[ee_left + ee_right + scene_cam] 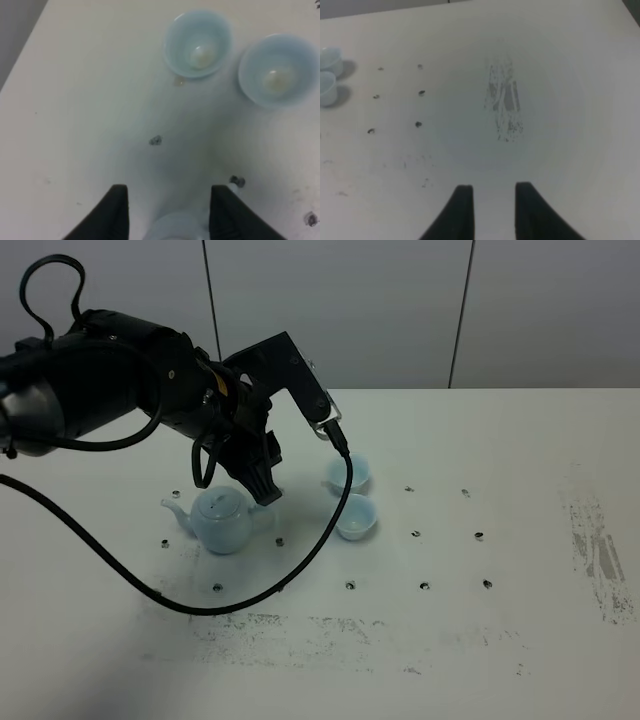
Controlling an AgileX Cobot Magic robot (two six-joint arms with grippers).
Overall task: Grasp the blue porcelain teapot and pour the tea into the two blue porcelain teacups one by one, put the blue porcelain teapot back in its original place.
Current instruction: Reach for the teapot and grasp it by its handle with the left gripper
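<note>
The round, pale blue glazed porcelain teapot [222,519] has its loop handle, at three o'clock of its body, partly in view just below the black left gripper [262,490] in the high view. In the left wrist view only a blurred pale sliver [175,227] between the fingers shows, cut by the picture's edge. The two small pale blue handleless cups [327,75] are cut off at the right wrist view's edge. Whether liquid sits in them is too blurred to tell.

Left claw [262,490] at teapot [222,521] handle, two teacups [352,496] nearby.
</note>
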